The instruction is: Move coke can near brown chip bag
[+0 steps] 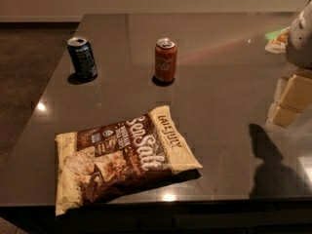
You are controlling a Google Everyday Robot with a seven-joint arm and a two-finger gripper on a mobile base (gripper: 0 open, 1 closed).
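The coke can [165,60], red with white script and a silver top, stands upright on the dark table [219,57], at the back middle. The brown chip bag [122,155], dark brown with cream edges and "Sea Salt" lettering, lies flat near the table's front edge, left of centre. A clear gap of bare table separates the can from the bag. My gripper [294,97] shows as pale, tan-coloured parts at the right edge, under a grey-white arm part [302,33]. It is well to the right of the can and holds nothing that I can see.
A dark blue can [82,58] stands upright at the back left, near the table's left edge. A pale object [278,39] lies at the far right. The arm's shadow [265,155] falls on the front right of the table. Dark floor lies to the left.
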